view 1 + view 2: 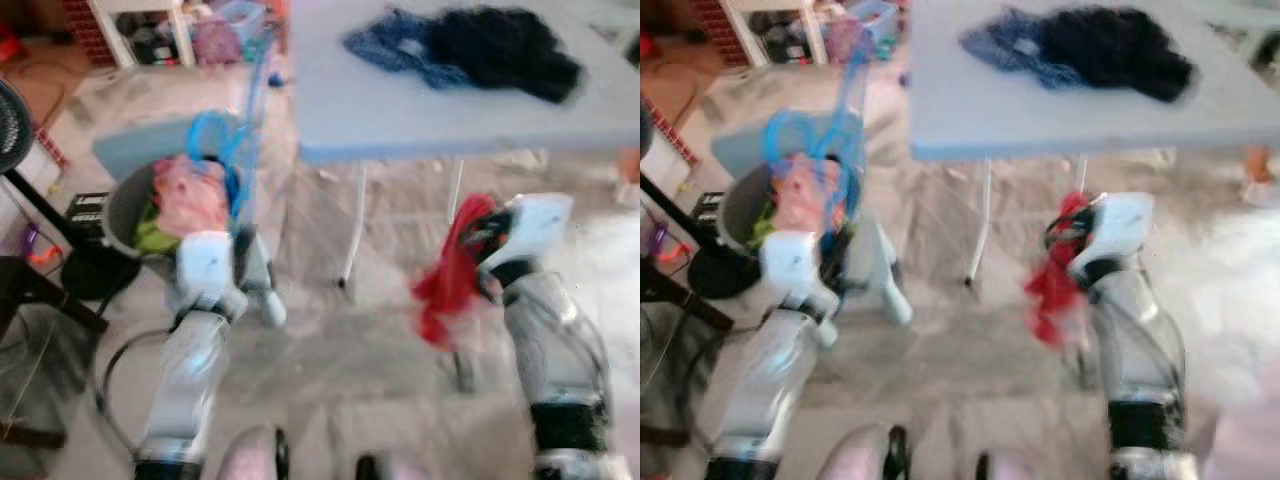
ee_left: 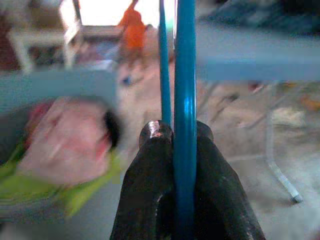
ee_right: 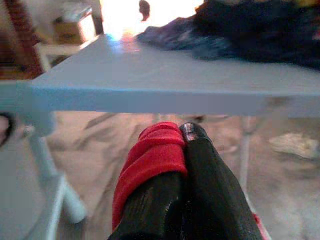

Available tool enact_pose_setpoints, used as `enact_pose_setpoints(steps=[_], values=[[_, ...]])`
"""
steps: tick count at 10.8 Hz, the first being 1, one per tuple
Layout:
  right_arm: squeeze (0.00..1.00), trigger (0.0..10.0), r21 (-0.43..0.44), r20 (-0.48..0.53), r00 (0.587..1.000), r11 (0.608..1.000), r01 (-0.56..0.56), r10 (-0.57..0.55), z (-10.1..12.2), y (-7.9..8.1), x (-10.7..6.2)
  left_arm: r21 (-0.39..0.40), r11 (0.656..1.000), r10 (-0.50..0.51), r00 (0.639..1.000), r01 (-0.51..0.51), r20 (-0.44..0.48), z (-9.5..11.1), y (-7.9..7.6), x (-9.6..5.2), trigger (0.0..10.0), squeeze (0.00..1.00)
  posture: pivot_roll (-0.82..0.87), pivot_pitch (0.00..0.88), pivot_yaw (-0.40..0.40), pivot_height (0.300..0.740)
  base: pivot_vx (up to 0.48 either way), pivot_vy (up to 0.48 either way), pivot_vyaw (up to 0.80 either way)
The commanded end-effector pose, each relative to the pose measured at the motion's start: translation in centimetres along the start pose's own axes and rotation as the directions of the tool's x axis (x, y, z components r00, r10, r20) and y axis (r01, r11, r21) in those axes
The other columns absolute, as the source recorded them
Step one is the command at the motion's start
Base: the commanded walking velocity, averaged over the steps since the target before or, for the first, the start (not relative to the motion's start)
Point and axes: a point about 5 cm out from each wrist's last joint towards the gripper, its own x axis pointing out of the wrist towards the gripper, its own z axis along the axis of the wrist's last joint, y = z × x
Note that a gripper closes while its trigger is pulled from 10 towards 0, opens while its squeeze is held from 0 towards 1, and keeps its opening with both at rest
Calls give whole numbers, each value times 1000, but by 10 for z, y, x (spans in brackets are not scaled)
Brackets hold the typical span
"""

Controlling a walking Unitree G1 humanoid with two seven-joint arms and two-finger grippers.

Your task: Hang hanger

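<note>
Left gripper point(image 2: 185, 150) clamps the blue hanger point(image 1: 235, 150) upright, its length rising away; right gripper point(image 3: 182, 135) pinches a red garment point(image 1: 450, 275).

my left hand point(image 2: 185, 165): black fingers point(image 2: 150, 185), smooth, faint sheen, one tip scuffed pale. between them the hanger point(image 2: 185, 100), blue, glossy, hard like plastic, a light streak along its rod.

my right hand point(image 3: 182, 150): same black fingers point(image 3: 210, 185), slightly shiny at the tip. red cloth point(image 3: 155, 155) pinched there, soft, matt, folded thick.

tabletop point(image 1: 400, 110): pale grey, smooth, matt, looks like plastic; legs thin light metal tube. dark blue and black cloth point(image 1: 480, 45) on it, fuzzy, matt.

basket point(image 1: 125, 210): grey, smooth wall; pink and green soft cloth inside.

floor point(image 1: 330, 350): pale, mottled, dull.

my arms: silver, smooth shells.
</note>
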Motion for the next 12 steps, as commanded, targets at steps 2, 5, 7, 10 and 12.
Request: enact_pose_setpoints(steps=[2, 5, 7, 10, 12], values=[[0, 0, 101, 47, 996, 992, 75, -80, 2, 5, -5, -10, 1000, 8, 1000, -8, 8, 3, -5, 4, 10000, 0, 16, 122, 11, 740, 476, 0, 0], [0, 0, 143, 77, 980, 975, 170, -182, -7, 7, -20, 58, 998, -1, 999, -2, 53, 10, -5, 9, 10000, 0, 15, 95, 2, 740, 87, 0, 0], [0, 0, 108, 67, 987, 984, 139, -147, -12, 3, -23, 71, 997, -15, 998, 11, 67, 13, -7, 12, 10000, 0, 17, 91, -1, 740, 0, -124, 0], [0, 0, 85, 43, 990, 988, 129, -133, -17, -4, -23, 80, 997, 8, 998, -13, 68, 10, -4, 9, 10000, 0, 30, 98, -25, 740, 0, -433, 0], [0, 0, 178, 31, 984, 969, 169, -177, -17, -7, -24, 61, 998, 32, 998, -35, 53, 5, -5, 5, 10000, 0, 25, 75, -22, 740, 0, -480, 0]])
